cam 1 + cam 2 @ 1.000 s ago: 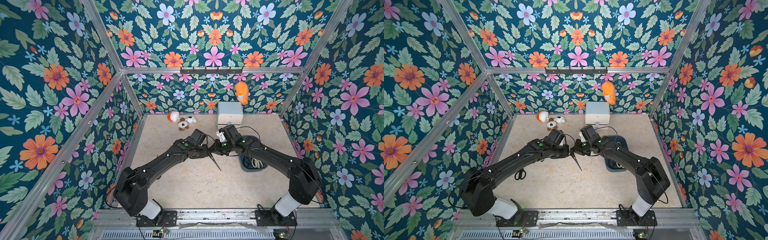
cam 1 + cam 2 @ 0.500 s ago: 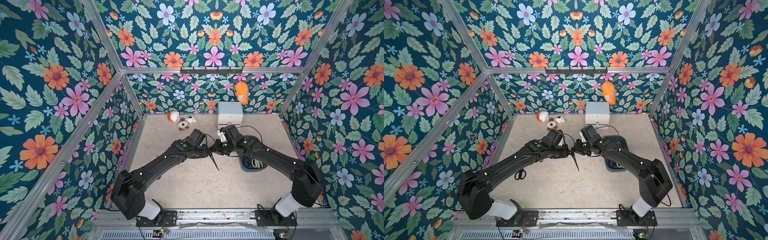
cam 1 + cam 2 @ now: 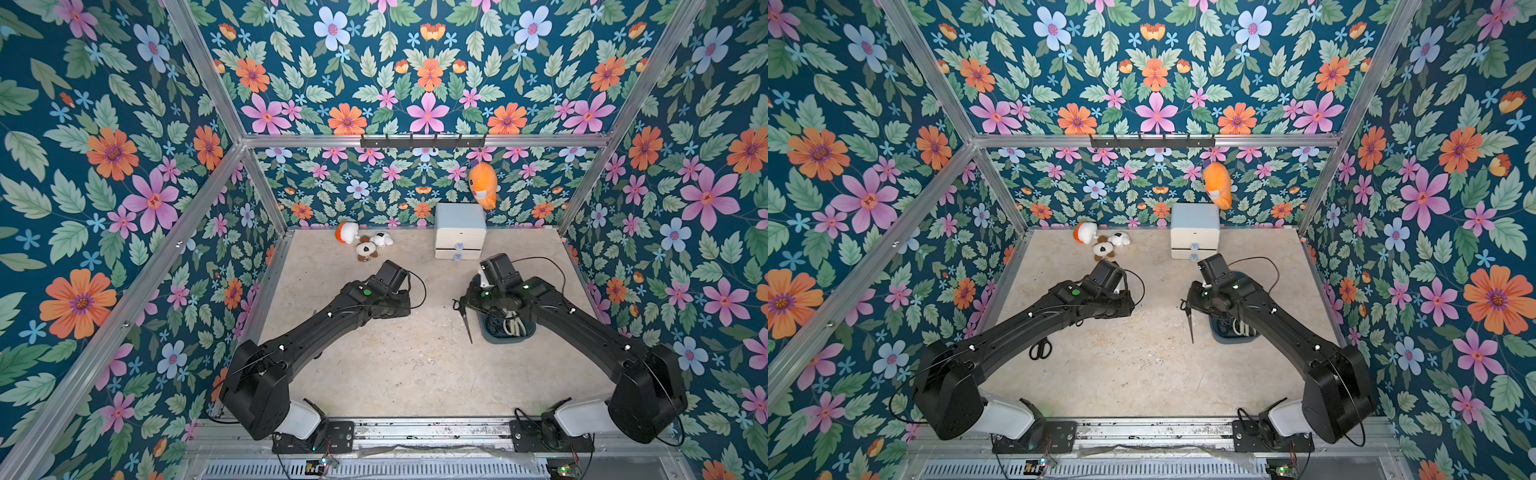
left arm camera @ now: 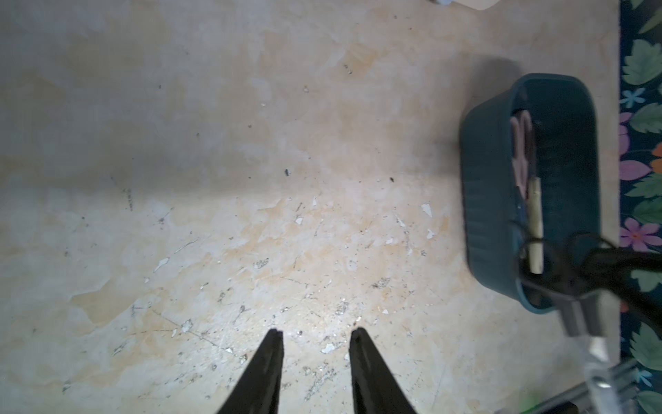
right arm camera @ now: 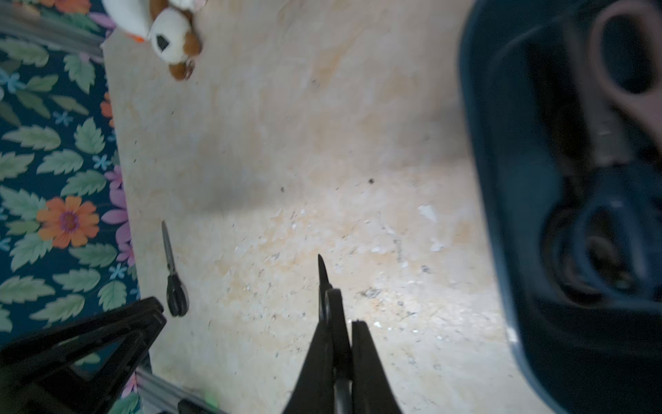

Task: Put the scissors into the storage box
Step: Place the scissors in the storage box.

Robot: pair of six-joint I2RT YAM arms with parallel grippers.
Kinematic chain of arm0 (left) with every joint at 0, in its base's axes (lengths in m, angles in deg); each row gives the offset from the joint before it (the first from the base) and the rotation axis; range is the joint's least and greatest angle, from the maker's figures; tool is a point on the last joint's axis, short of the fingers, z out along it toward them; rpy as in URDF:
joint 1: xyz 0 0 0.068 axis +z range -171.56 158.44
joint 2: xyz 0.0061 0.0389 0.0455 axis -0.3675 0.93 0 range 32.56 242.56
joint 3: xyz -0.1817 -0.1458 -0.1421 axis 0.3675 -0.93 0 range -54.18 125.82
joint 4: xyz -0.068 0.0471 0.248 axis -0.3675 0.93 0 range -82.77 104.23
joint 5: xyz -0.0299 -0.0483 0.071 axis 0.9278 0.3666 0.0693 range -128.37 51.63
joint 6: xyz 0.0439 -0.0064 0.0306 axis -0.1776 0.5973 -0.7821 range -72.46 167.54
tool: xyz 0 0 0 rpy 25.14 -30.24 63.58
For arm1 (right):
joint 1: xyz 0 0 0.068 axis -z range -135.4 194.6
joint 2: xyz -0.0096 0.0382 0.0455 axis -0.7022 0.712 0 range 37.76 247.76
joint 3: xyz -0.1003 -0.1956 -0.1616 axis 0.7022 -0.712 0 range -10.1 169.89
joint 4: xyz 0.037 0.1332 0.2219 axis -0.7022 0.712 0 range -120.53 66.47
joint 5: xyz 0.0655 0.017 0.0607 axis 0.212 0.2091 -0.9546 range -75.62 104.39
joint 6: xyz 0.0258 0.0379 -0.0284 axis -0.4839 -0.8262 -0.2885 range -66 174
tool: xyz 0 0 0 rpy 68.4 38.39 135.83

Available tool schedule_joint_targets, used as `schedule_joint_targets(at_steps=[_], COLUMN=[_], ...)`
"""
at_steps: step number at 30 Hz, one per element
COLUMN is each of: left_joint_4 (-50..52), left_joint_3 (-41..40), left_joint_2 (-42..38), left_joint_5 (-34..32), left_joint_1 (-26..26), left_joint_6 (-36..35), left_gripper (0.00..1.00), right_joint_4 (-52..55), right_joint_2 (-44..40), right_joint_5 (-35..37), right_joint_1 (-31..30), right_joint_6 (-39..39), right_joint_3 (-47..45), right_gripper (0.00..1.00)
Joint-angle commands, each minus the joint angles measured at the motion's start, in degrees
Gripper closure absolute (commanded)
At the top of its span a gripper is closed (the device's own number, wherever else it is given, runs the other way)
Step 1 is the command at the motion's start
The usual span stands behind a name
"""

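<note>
- Clenched in right gripper (image 5: pixel 342 324): black-handled steel scissors (image 3: pixel 467 322), blade down, just beside dark teal rounded plastic storage box (image 3: pixel 508 337).
- Released, empty: left gripper (image 4: pixel 315 335).
- Flat on beige tabletop (image 4: pixel 250 143): second black-handled pair (image 3: pixel 1040 348).

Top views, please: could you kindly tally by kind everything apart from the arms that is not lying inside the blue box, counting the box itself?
Soft toys: 4, three on the table, one hanging
Scissors: 2, one in the right gripper, one on the table
Drawer cabinet: 1
Box: 1
Total: 8
</note>
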Motion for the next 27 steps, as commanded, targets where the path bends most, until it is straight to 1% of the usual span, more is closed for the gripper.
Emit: schedule_joint_targets(at_steps=[1,4,7,15,21,24,27], left_joint_4=[1.64,0.41,0.32,3.20,3.83,4.46,5.39], left_joint_3=[-2.29,-4.93,-6.36,-9.00,-13.39,-15.40,-17.58], left_joint_2=[0.19,-0.61,-1.72,-6.40,-11.48,-13.44,-14.97], left_joint_5=[-0.70,0.22,-0.33,-3.89,-6.50,-6.93,-6.74], left_joint_1=[1.04,1.80,2.46,3.32,4.13,5.75,8.68], left_joint_6=[2.15,4.49,6.03,8.11,11.67,12.95,14.57], left_gripper=[0.49,0.38,0.33,0.33,0.33,0.33,0.33], right_joint_4=[3.15,2.17,2.16,2.08,-1.21,-3.81,-4.43], right_joint_2=[-2.27,-2.87,-0.61,9.48,15.04,17.41,18.34], right_joint_5=[2.84,2.31,2.98,7.57,3.25,0.65,-0.03], right_joint_1=[6.55,12.17,14.48,16.17,18.66,19.02,19.11], right_joint_6=[2.22,3.34,5.03,7.80,9.93,10.44,10.62], right_joint_3=[-0.98,-1.82,-1.01,4.21,5.70,4.47,3.73], right_gripper=[1.00,0.99,0.99,1.00,0.97,0.95,0.94])
